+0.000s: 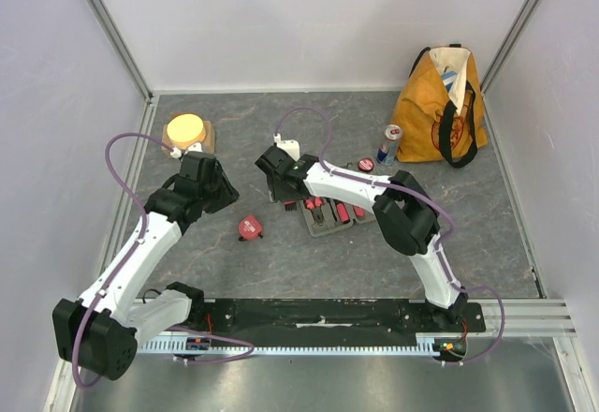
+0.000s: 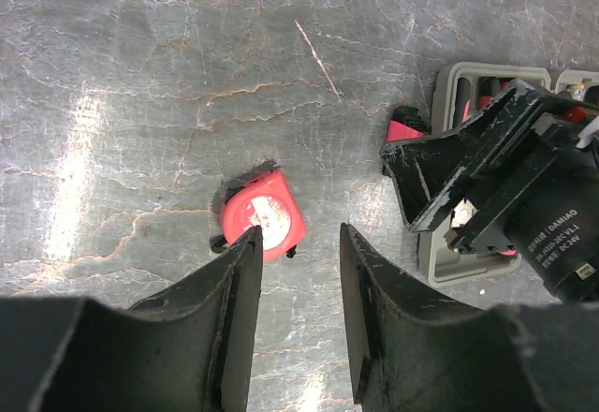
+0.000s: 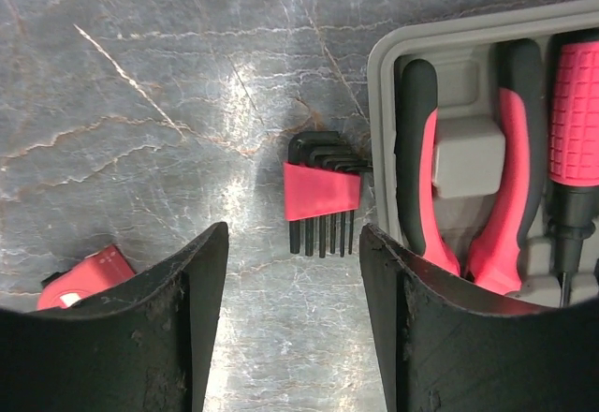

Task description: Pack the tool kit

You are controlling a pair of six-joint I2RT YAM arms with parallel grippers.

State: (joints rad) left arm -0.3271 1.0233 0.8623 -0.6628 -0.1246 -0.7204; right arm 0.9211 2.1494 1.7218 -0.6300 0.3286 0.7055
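Note:
The grey tool kit case (image 1: 329, 215) lies open mid-table, with red-and-black pliers (image 3: 426, 187) and a screwdriver (image 3: 573, 122) seated in it. A red holder of hex keys (image 3: 321, 192) lies on the table against the case's left rim (image 3: 384, 56). My right gripper (image 3: 292, 234) hovers open just short of the hex keys, nothing between its fingers. The red tape measure (image 2: 262, 217) rests on the table left of the case. My left gripper (image 2: 299, 234) is open above the bare table, its left fingertip overlapping the tape measure's edge.
An orange tote bag (image 1: 440, 103) stands at the back right with a drink can (image 1: 390, 142) and a small round red item (image 1: 366, 165) to the left of it. A yellow disc on a wooden block (image 1: 187, 131) sits at the back left. White walls enclose the table.

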